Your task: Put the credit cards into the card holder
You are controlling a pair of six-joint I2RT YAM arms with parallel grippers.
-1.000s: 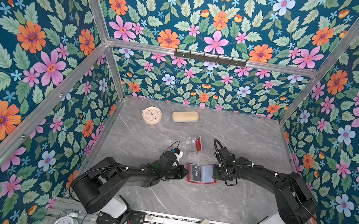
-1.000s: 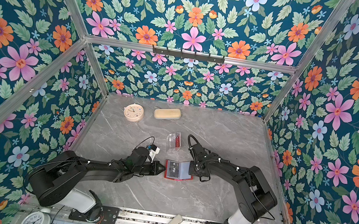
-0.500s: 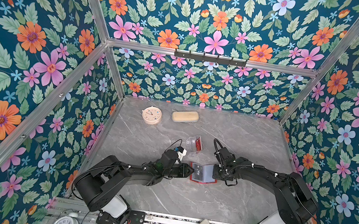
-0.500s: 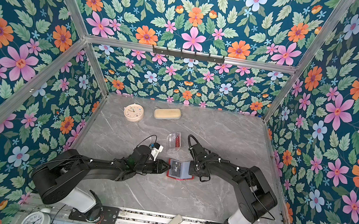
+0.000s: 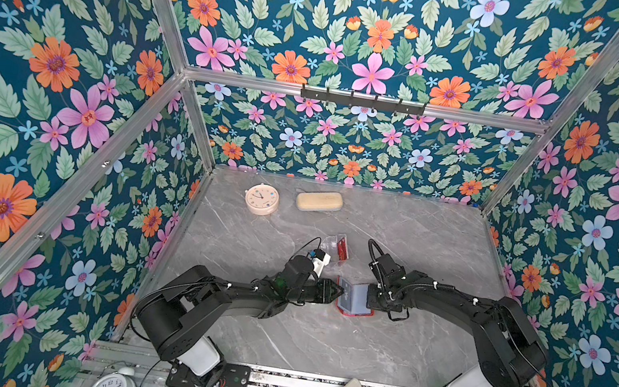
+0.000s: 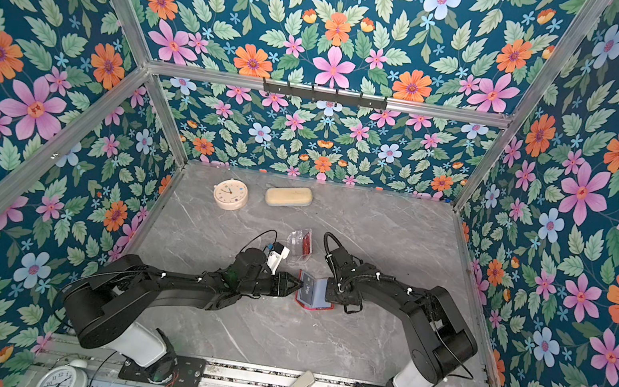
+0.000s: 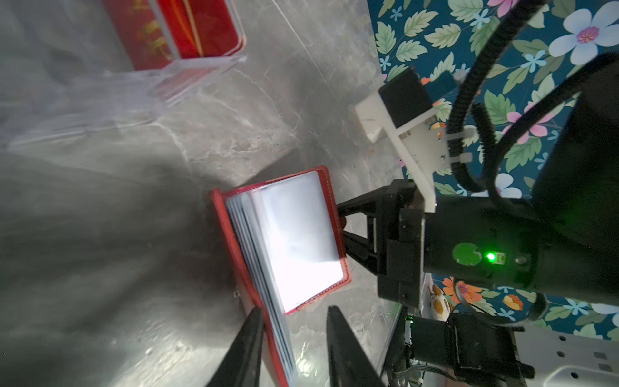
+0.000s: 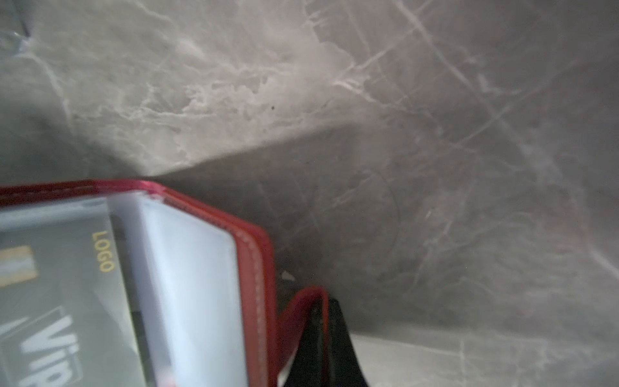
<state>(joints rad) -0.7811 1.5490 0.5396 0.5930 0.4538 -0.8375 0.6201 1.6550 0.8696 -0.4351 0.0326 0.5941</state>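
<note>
While the red card holder [image 8: 258, 284] lies open at the middle of the grey marbled table [image 5: 317, 343], the right gripper [image 8: 323, 313] pinches its closing tab [image 8: 294, 311] from the right, a grip both wrist views show up close. The right wrist view reads a dark card [image 8: 67, 284] inside a clear sleeve of the holder, gold "LOGO" and white "Vip" on its face. In a top view the dark card [image 6: 308, 287] is a small patch with only "Vip" legible. The left wrist view washes the sleeves out to white glare, yet it shows the left gripper [image 7: 294, 310] at the holder's opposite edge, jaws spread, the leaf edges between them and close against one finger [image 7: 249, 341]. Just beyond the holder a red card [image 7: 201, 30] stands in a clear plastic stand [image 7: 187, 73], its gold lettering too blurred to read. In both top views the jaws are too small to tell apart. A round pink clock [image 5: 261, 198] and a beige case [image 5: 319, 201] sit near the back wall
</note>
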